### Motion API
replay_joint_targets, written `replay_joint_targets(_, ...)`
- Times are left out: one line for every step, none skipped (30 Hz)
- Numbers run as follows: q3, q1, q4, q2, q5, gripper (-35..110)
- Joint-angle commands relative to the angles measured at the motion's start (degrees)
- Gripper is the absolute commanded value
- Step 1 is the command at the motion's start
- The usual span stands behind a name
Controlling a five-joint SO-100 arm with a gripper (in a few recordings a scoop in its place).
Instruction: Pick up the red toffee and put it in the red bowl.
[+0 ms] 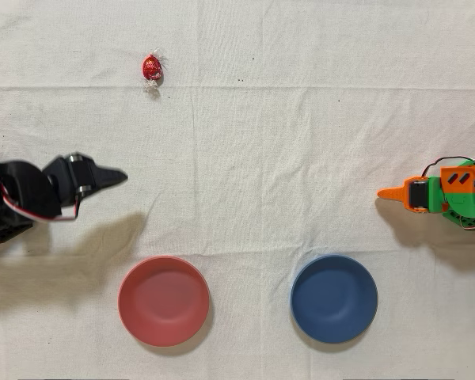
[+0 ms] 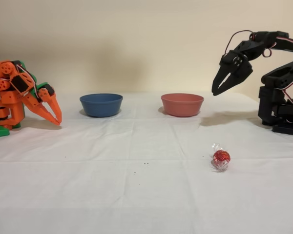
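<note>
The red toffee (image 1: 151, 68) lies on the white cloth near the top left of the overhead view, and in the fixed view the toffee (image 2: 221, 157) rests in front, right of centre. The red bowl (image 1: 164, 301) stands empty at the bottom left of the overhead view, and the same bowl (image 2: 182, 104) sits at the back in the fixed view. My black gripper (image 1: 120, 176) hovers between toffee and bowl, well apart from both. In the fixed view the gripper (image 2: 216, 90) hangs raised above the cloth, pointing down, shut and holding nothing.
A blue bowl (image 1: 334, 298) sits beside the red one, to its left in the fixed view (image 2: 101, 104). The idle orange arm (image 1: 443, 194) rests at the opposite side of the table. White cloth covers the whole table.
</note>
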Motion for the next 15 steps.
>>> replay_joint_targets(-12.3,-6.7,2.4,-7.6,-1.8,1)
replay_joint_targets(-14.9,-8.3,3.3,-10.1,-2.2,1)
replay_joint_targets(-17.2,-9.7,3.8,-12.5,-1.2,1)
replay_joint_targets(-19.4,-10.9,4.0,-14.8,0.0,1)
replay_joint_targets(-21.4,-12.0,4.4,-17.0,1.6,1)
replay_joint_targets(-23.5,-13.0,4.7,-19.2,2.8,1)
replay_joint_targets(-25.2,-13.8,5.4,-21.2,0.3,1)
replay_joint_targets(-26.7,-14.8,5.9,-22.8,-1.6,1)
replay_joint_targets(-27.9,-15.6,6.0,-24.3,-1.9,1)
replay_joint_targets(-28.7,-16.7,5.7,-25.9,-1.2,1)
replay_joint_targets(-29.4,-17.7,5.4,-27.5,0.4,1)
replay_joint_targets(-30.2,-18.8,5.2,-29.0,1.2,1)
replay_joint_targets(-31.1,-20.0,5.1,-30.4,2.1,1)
replay_joint_targets(-31.6,-21.3,4.6,-31.5,3.1,1)
replay_joint_targets(-31.6,-22.3,3.8,-32.1,4.0,1)
